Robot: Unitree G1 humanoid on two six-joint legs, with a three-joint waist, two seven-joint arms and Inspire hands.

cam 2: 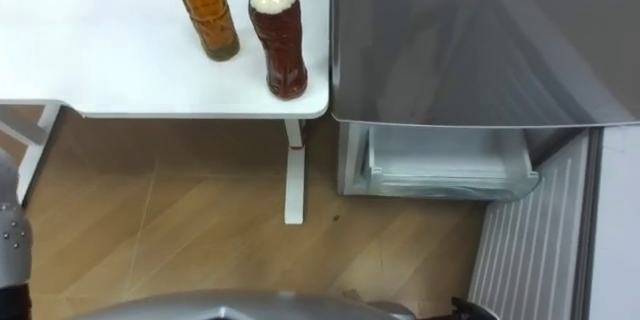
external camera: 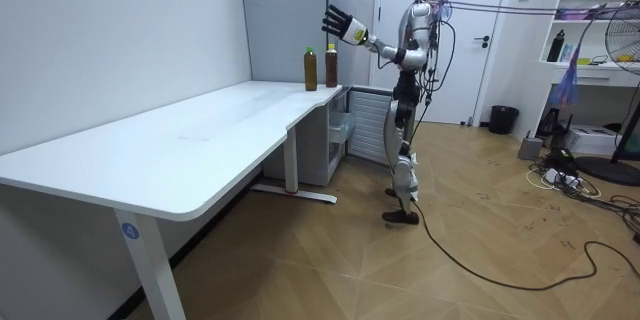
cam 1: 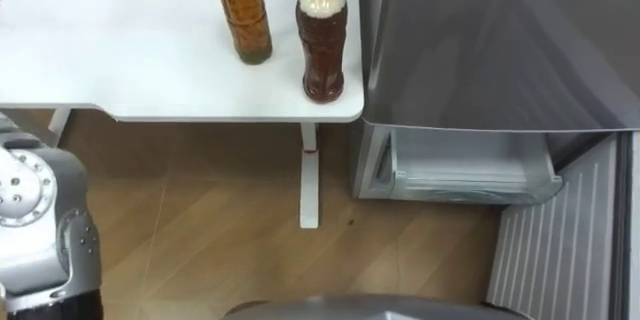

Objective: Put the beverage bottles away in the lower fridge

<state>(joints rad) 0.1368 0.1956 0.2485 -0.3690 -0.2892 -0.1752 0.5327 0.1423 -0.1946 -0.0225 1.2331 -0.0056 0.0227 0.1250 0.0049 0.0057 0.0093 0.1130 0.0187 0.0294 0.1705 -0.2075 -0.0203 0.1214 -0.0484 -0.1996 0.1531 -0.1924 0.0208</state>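
Left hand [external camera: 345, 28]: fingers spread, empty
Green-capped amber bottle [cam 1: 243, 10], yellow-capped brown bottle [cam 1: 322, 45]: below fingers, untouched
Grey fridge drawer [cam 1: 470, 172]: open (unloaded)

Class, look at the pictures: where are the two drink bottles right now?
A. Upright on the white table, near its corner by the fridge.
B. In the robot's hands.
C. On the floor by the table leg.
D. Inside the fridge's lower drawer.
A: the yellow-capped bottle and the amber bottle both stand upright on the white table, close to the corner beside the grey fridge.
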